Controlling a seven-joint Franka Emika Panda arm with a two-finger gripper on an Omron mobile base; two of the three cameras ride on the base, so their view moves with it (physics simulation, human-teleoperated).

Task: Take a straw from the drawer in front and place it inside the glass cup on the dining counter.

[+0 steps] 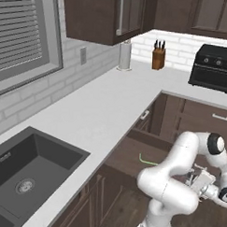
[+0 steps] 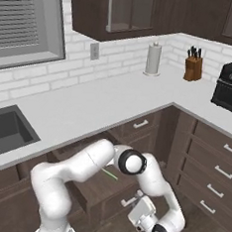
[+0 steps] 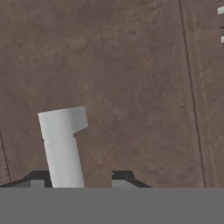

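In the left base view the dark sink (image 1: 24, 170) sits at about 8 o'clock in the white worktop (image 1: 101, 110). Right of it the drawer (image 1: 132, 156) stands pulled out below the worktop edge, and a thin green straw (image 1: 148, 161) lies flat on its brown floor, its long axis running from 10 o'clock to 4 o'clock, with a short bent end turned up toward 11 o'clock. The white arm (image 1: 170, 183) curls low at 5 o'clock, just right of the drawer.

In the right base view the straw (image 2: 110, 174) shows as a short pale green line beside the arm's elbow, slanting from 10 to 4 o'clock. The gripper (image 2: 136, 208) hangs at 5 o'clock in front of the drawer front, at its silver handle (image 2: 129, 201).

In the hand view the handle (image 3: 61, 144) rises between the fingertips (image 3: 122, 176) toward 12 o'clock, against the brown drawer front. The jaws stand narrow around the handle; whether they touch it I cannot tell.
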